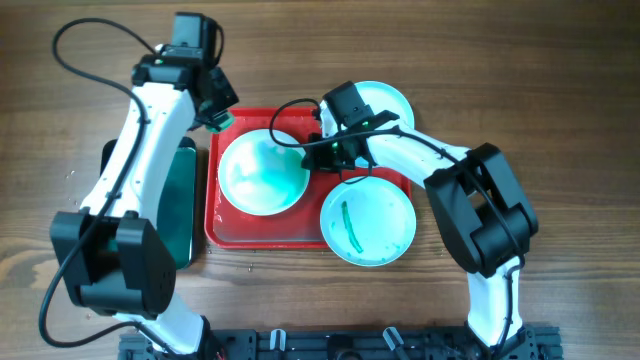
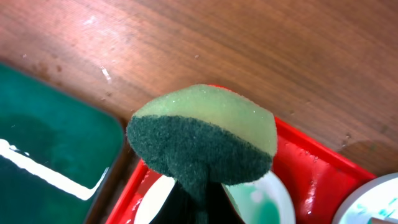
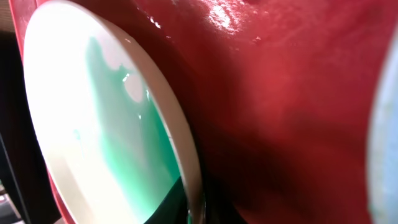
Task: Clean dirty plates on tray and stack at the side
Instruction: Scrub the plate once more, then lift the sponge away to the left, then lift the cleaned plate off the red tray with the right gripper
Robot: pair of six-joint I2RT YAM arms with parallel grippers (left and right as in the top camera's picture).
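**A:** Where do the plates sit?

**B:** The white plate (image 1: 262, 172) is round and shallow and lies in the left half of the red tray (image 1: 250, 232). Its glossy face is clouded with a teal-green smear. A mint plate (image 1: 368, 222) with an aqua rim and one dark green streak sits at the tray's near right corner, overhanging the rim onto the wood-grain table (image 1: 560, 80). A second mint plate (image 1: 388, 98) lies at the far right corner, partly hidden under the right arm.

**A:** And the tray itself?

**B:** It is smooth red plastic, rectangular, with rounded corners and a raised rim. It shines wetly in the right wrist view.

**A:** What about the left gripper?

**B:** The left gripper (image 1: 214, 119) hovers over the tray's far left corner with its fingers clamped on a sponge (image 2: 202, 140). The sponge has a pale yellow-green foam layer and a coarse dark green scouring layer, and the squeeze bows it into a dome. Just left of the red tray stands a black tray (image 1: 182, 200) holding dark green liquid with a mirror-like surface.

**A:** And the right gripper?

**B:** The right gripper (image 1: 318, 152) is at the white plate's right edge, between that plate and the two mint ones. The right wrist view shows the plate's thick, rounded rim close up, running down into a dark shape at the bottom. Whether the fingers stand apart or pinch the rim cannot be told.
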